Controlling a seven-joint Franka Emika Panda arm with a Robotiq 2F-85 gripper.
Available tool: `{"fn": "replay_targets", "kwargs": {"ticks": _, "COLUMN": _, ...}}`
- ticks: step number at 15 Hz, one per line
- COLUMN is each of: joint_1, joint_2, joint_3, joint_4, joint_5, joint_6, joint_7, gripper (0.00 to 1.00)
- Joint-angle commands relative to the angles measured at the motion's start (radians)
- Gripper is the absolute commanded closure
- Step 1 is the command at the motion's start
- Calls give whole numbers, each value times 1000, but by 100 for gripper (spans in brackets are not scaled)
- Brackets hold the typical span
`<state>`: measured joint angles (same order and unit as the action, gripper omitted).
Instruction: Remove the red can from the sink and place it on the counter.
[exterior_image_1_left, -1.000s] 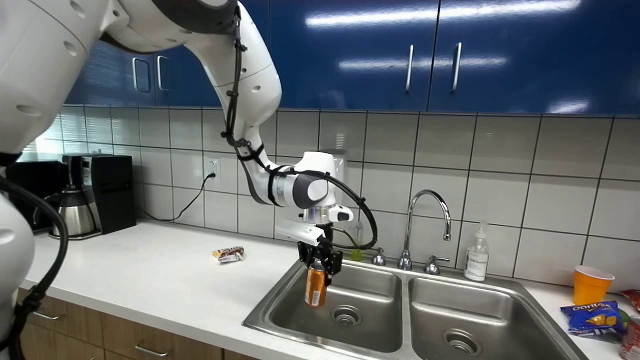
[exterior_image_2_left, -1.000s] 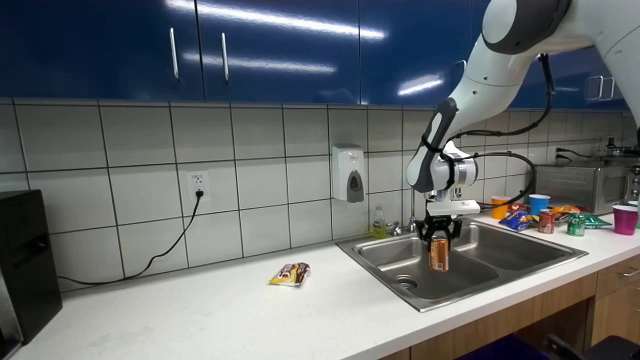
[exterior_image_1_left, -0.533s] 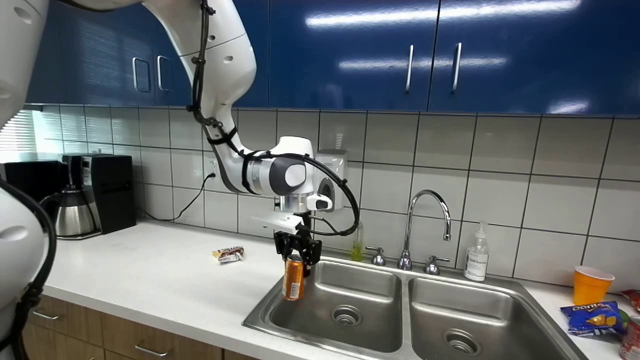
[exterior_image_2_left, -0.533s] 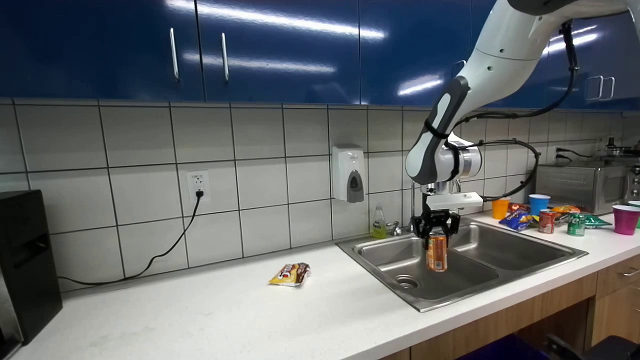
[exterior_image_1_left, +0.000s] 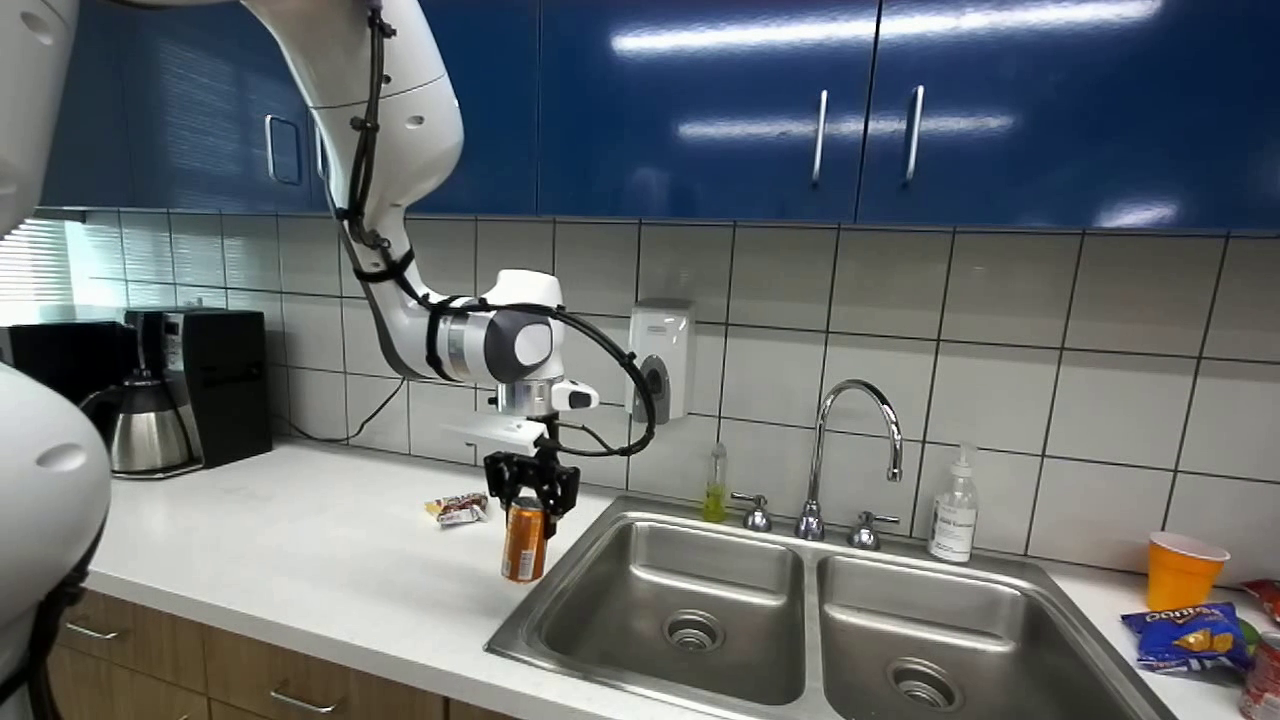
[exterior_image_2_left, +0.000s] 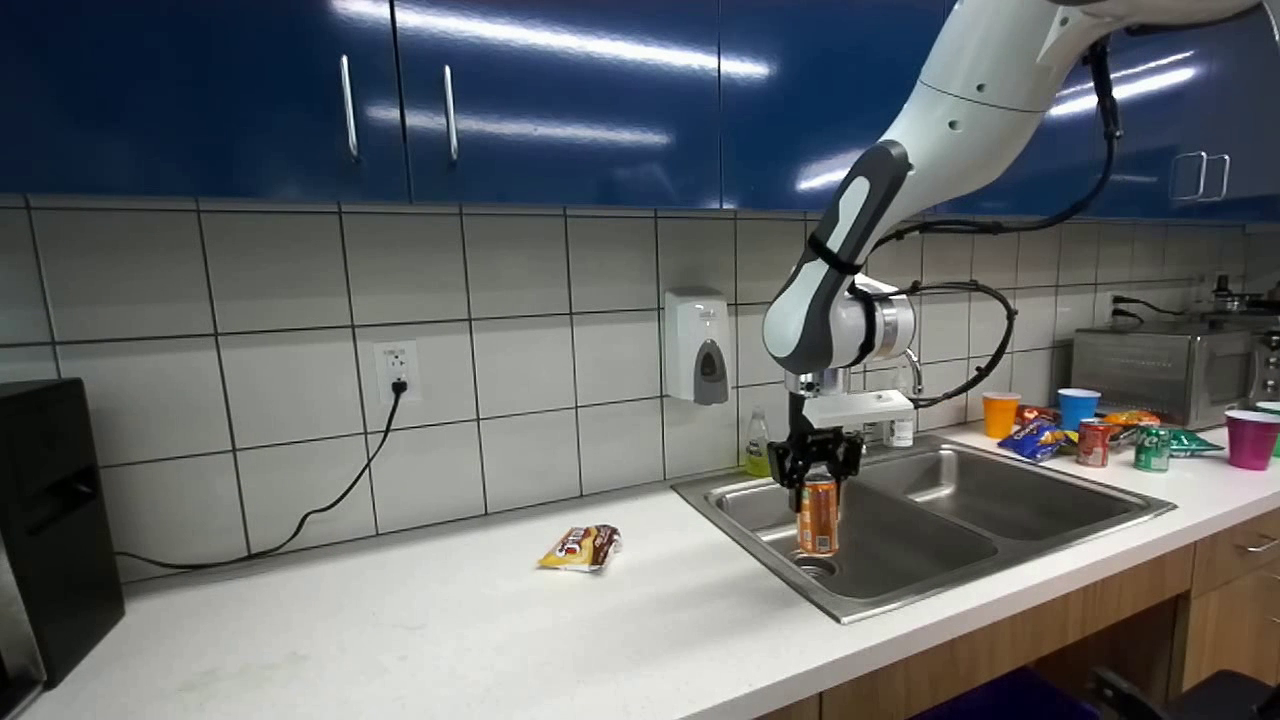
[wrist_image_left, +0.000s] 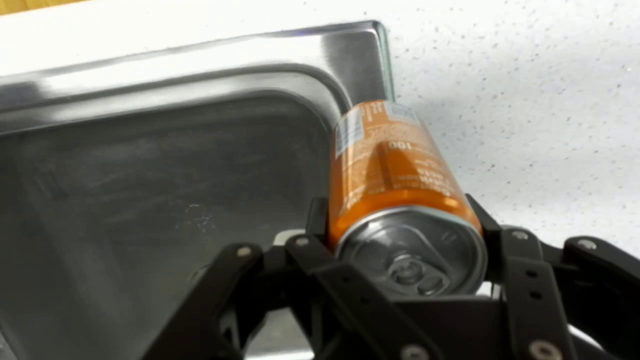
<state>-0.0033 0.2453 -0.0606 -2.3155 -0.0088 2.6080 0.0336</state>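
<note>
The red can (exterior_image_1_left: 524, 545) is an orange-red cylinder with a silver top, held upright in the air; it also shows in an exterior view (exterior_image_2_left: 820, 522) and in the wrist view (wrist_image_left: 385, 160). My gripper (exterior_image_1_left: 530, 512) is shut on the can near its top, one finger on each side, as the wrist view (wrist_image_left: 400, 220) shows. The can hangs around the side edge of the steel sink (exterior_image_1_left: 812, 625), overlapping its rim (wrist_image_left: 200, 62) in the wrist view. The off-white counter (exterior_image_1_left: 330, 530) lies beside the sink; it also shows in an exterior view (exterior_image_2_left: 480, 640).
A small snack wrapper (exterior_image_2_left: 580, 549) lies on the counter beside the sink. A chrome faucet (exterior_image_1_left: 818, 450), a dish soap bottle (exterior_image_1_left: 715, 490) and a pump bottle (exterior_image_1_left: 953, 515) stand behind the basins. An orange cup (exterior_image_1_left: 1183, 572) and chip bags stand beyond. A coffee maker (exterior_image_1_left: 225, 390) stands farther along.
My gripper has carried the can sideways from above the basin to the sink's side edge, toward the snack wrapper's stretch of counter. The grip on the can has not changed.
</note>
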Motion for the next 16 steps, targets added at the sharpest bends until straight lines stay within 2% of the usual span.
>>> {"fn": "replay_targets", "kwargs": {"ticks": 1, "joint_1": 21, "joint_2": 10, "joint_3": 38, "joint_4": 6, "joint_5": -9, "joint_6": 25, "joint_7": -10, "gripper": 62}}
{"fn": "replay_targets", "kwargs": {"ticks": 6, "joint_1": 55, "joint_2": 74, "joint_3": 63, "joint_4": 27, "joint_5": -20, "joint_6": 75, "joint_7": -3, "gripper": 62}}
{"fn": "replay_targets", "kwargs": {"ticks": 16, "joint_1": 104, "joint_2": 192, "joint_3": 67, "joint_4": 64, "joint_5": -35, "joint_6": 169, "joint_7": 1, "gripper": 62}}
